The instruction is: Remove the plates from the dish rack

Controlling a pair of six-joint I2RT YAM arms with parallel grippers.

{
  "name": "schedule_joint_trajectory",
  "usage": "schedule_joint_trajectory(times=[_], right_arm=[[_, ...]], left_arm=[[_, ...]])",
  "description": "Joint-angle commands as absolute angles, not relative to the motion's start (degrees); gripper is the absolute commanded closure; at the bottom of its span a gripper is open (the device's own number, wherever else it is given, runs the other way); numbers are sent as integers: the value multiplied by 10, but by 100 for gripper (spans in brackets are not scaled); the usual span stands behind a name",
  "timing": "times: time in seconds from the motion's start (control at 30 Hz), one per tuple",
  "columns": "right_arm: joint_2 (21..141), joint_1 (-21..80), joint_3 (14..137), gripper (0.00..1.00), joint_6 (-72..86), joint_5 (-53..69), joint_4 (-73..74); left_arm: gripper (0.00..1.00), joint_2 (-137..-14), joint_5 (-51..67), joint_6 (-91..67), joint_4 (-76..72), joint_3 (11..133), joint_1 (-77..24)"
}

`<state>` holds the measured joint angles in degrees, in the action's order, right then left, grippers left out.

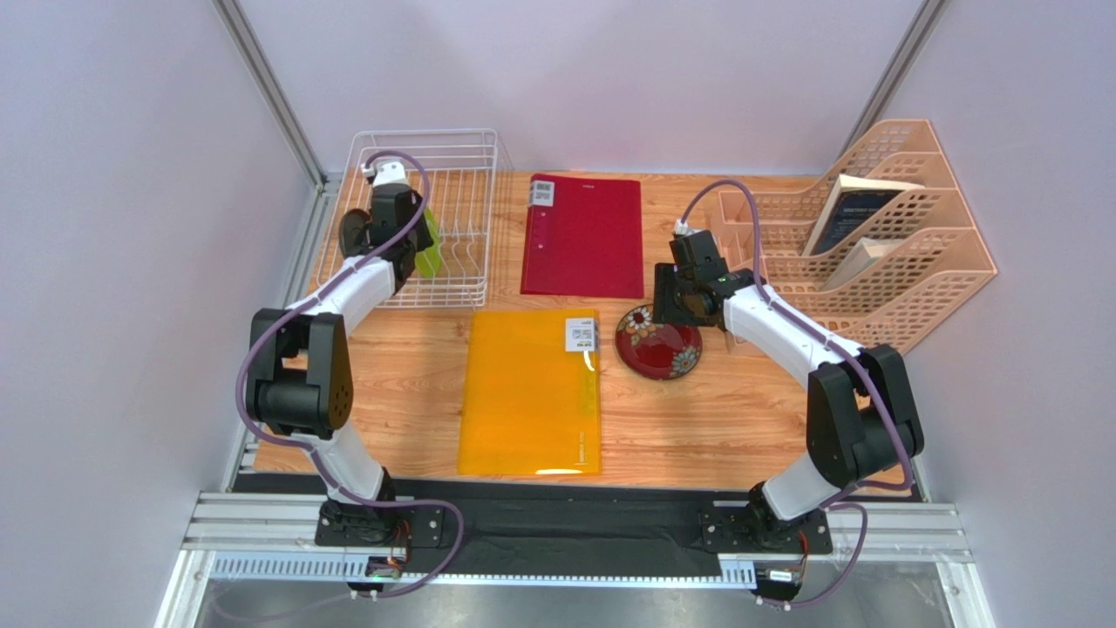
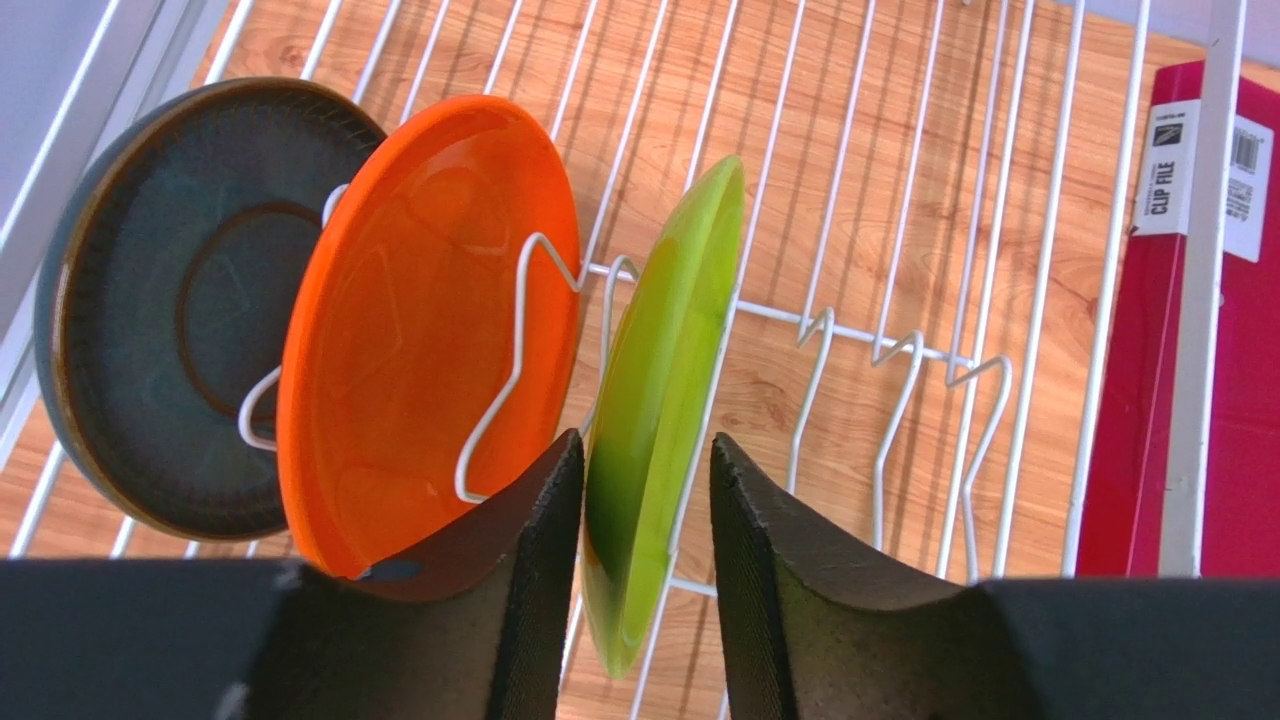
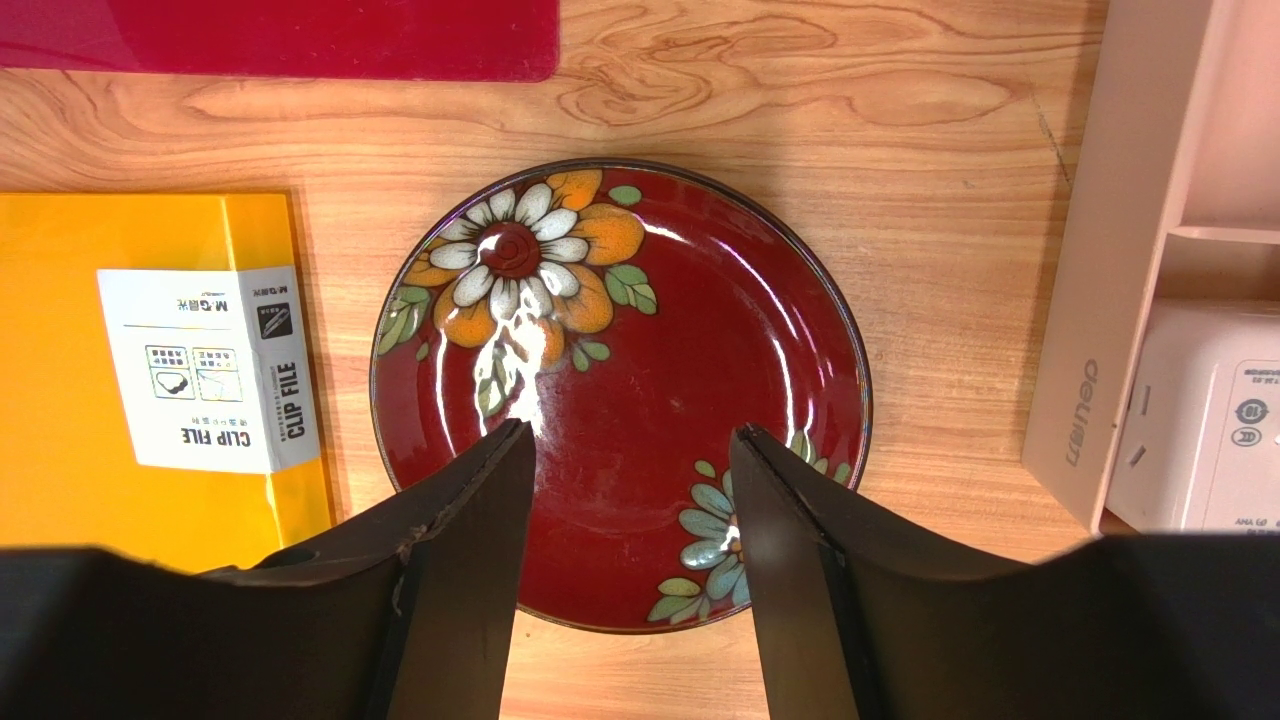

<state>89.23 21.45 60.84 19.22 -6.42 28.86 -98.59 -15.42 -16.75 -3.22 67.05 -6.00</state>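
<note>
Plates number four. Three stand on edge between the tines of the one rectangular white wire dish rack (image 1: 459, 196) at the desk's far left. Across the left wrist view they are a dark teal-grey round plate (image 2: 166, 300) with a brownish rim, a plain orange round plate (image 2: 421, 300) and a lime green round plate (image 2: 661, 390). The fourth, a dark red round plate (image 3: 661, 300) painted with flowers, lies flat on the wooden desk (image 1: 393, 380) right of centre. Two flat plastic folders lie between the rack and that plate, a dark red folder (image 1: 583, 236) farther back and a yellow folder (image 1: 531, 393) nearer. One peach slotted plastic file organiser (image 1: 904, 223) stands at the far right.

Down in the rack, the left jaws straddle the lower edge of the lime green plate, set little wider than its thickness. One pad sits right against the side facing the orange plate and a sliver shows at the other. Whether they press the plate I cannot tell. Over the dark red round plate, the right jaws hang about half open, holding nothing.

The orange plate leans close beside the green one, a wire tine showing between them. To the green plate's right the tines stand free. The red floral plate lies just beside the yellow folder's right edge and near the organiser's base, with bare wood in front.
</note>
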Motion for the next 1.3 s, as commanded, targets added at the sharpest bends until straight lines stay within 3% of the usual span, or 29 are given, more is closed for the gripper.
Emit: schedule_joint_trajectory(times=[0.0,0.2,0.3,0.33,0.7,0.97,1.27], right_arm=[[892,213,624,44,190,-65,276],[896,214,623,44,189,-65,276],[896,214,623,44,189,-65,277],[896,214,624,45,189,-65,277],[899,214,625,44,191,-62,277],[887,214,627,44,190,-75,282],[851,213,630,44,187,-76,280]], left_arm=[[61,-984,-151,-170,-49,666,-60],[69,-986,-146,-173,-54,653,-60],[87,-989,-147,-171,-51,649,-60],[100,-989,-149,-171,-50,649,-60],[100,-949,-208,-120,-65,645,-75],[100,-918,-447,39,-136,651,-164],[100,-840,-446,12,-51,674,-180]])
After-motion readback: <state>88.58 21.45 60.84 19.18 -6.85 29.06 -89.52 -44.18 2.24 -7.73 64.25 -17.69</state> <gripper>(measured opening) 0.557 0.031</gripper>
